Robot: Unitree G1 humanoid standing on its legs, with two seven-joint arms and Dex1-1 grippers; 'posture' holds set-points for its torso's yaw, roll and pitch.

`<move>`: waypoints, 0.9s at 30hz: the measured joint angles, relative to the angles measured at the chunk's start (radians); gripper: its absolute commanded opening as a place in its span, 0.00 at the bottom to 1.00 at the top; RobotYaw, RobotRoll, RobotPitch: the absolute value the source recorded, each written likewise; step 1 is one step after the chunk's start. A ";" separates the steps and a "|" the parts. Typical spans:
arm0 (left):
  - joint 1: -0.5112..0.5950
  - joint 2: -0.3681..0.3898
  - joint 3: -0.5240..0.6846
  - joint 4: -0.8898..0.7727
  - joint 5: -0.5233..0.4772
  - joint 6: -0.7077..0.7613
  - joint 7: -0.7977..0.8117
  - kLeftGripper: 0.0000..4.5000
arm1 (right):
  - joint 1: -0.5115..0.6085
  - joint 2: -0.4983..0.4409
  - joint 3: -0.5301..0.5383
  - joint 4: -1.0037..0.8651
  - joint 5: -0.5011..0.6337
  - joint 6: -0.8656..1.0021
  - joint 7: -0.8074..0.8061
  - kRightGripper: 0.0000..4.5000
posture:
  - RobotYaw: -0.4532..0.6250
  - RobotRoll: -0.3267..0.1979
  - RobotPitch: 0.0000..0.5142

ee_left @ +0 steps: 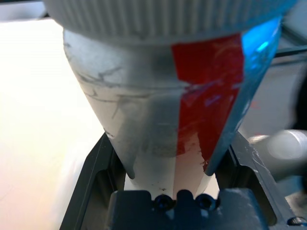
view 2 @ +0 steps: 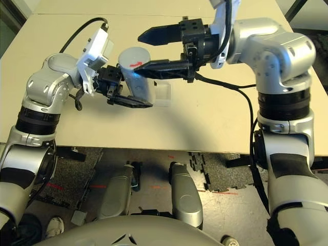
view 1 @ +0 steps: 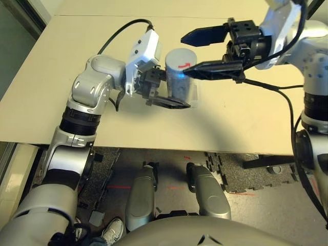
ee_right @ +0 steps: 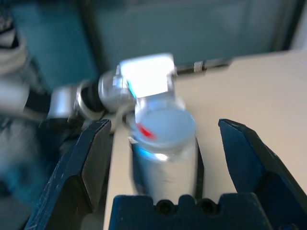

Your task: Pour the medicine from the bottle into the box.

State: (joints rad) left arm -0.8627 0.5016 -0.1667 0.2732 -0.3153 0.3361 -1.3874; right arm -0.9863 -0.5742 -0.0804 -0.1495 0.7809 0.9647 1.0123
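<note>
Silver-grey and marked with red, the bottle (view 1: pixel 180 77) is held upright above the tan table (view 1: pixel 246 118), clamped low on its body by the left gripper (view 1: pixel 165 96). The right gripper (view 1: pixel 205 51) is positioned at the capped top, its fingers spread wide apart, one on each side of the cap and clear of it. The clear box (view 2: pixel 163 95) is seen on the table just behind the bottle.

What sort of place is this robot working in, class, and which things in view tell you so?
Probably a robotics lab or test room: a plain beige table, black foam floor mats with red tape marks, and cables trailing from the arms.
</note>
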 measured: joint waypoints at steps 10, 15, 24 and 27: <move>-0.031 -0.002 0.000 0.260 0.067 -0.170 0.015 0.60 | 0.049 0.060 0.088 -0.053 -0.135 -0.068 -0.230 1.00 | 0.40 0.62 0.33; -0.040 -0.028 -0.001 0.297 0.076 -0.198 0.013 0.60 | 0.070 0.118 0.185 0.001 -0.281 -0.171 -0.303 1.00 | 0.40 0.62 0.32; -0.066 -0.049 -0.001 0.317 0.081 -0.207 0.009 0.60 | 0.078 0.160 0.221 -0.010 -0.298 -0.176 -0.291 1.00 | 0.40 0.62 0.33; -0.066 -0.049 -0.001 0.324 0.081 -0.210 0.006 0.60 | 0.078 0.161 0.222 -0.012 -0.292 -0.163 -0.281 1.00 | 0.40 0.62 0.33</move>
State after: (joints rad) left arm -0.9288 0.4527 -0.1672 0.5972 -0.2341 0.1263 -1.3809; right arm -0.9079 -0.4130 0.1416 -0.1615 0.4886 0.8018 0.7313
